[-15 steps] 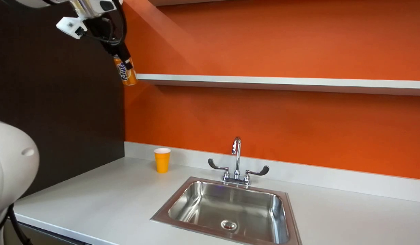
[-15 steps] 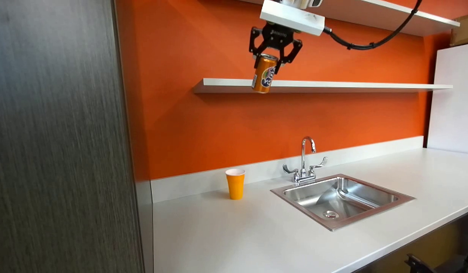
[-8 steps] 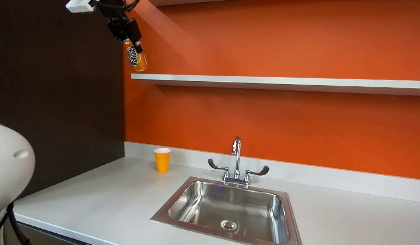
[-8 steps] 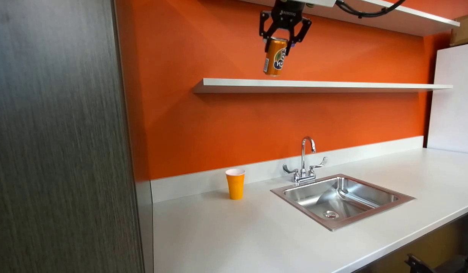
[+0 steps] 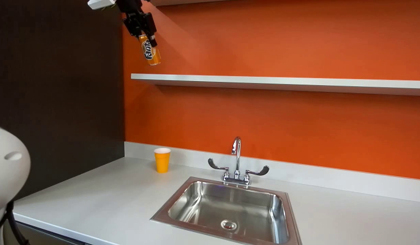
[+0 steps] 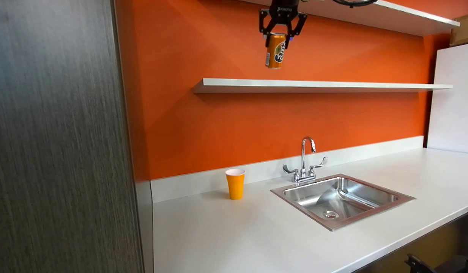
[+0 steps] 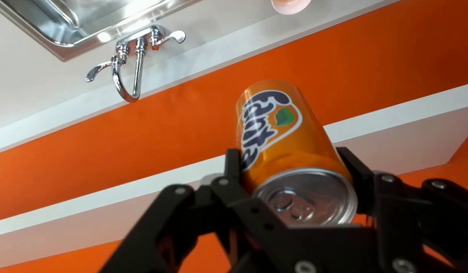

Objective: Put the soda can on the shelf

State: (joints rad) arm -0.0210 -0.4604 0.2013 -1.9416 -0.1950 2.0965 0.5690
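At the upper left of the frame in an exterior view, the soda can (image 5: pixel 149 51) shows above the shelf (image 5: pixel 264 80), not touching it, long axis tilted, base toward lower right. The gripper (image 6: pixel 277 42) holds the soda can near its top, with 2 fingers parted by the can's width only. Judging by the wrist view, the base is probably short of the front edge. The next move should carry it over the shelf and bring it upright.

The soda can (image 7: pixel 294 153) is glossy metal, the shelf (image 5: pixel 264 80) matt. At the back edge of the counter (image 6: pixel 218 235), the faucet (image 5: pixel 237 163) is polished metal; near a back corner, the cup (image 5: pixel 162 162) looks plastic.
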